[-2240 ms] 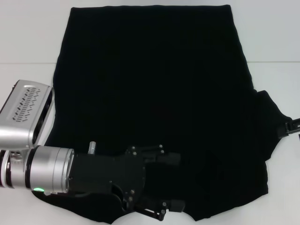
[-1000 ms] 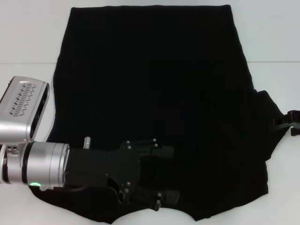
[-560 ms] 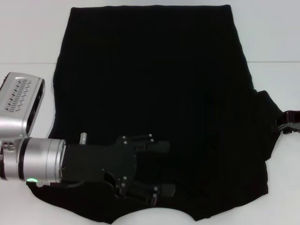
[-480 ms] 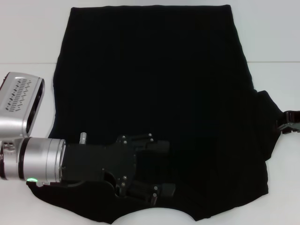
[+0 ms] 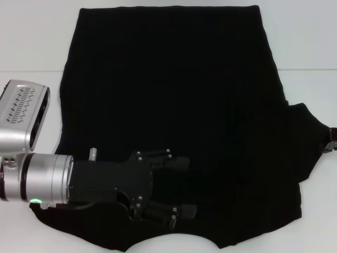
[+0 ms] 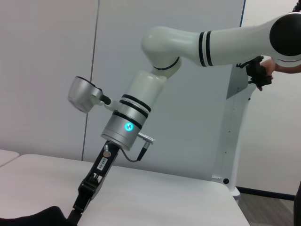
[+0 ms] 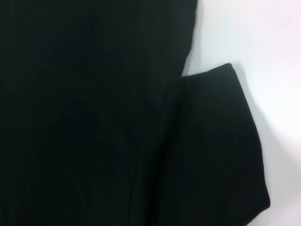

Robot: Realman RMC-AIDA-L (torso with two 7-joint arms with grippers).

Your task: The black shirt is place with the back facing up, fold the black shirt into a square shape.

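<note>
One matte black shirt (image 5: 174,95), left claw (image 5: 176,187) spread

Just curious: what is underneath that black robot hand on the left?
Under the left gripper lies the black shirt, spread on the white table. The cloth hides the table beneath, and the arm hides the cloth right below it.

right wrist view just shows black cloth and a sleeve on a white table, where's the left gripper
Observer: The left gripper is over the large matte-black T-shirt, close to its curved neckline at the edge nearest the robot, fingers apart.
Operator: and my right gripper
Observer: The right gripper is at the tip of the right sleeve, at the far right of the head view.
Operator: any fold on that side yet
Observer: No. The body lies spread on the white table, and that sleeve sticks out sideways.
</note>
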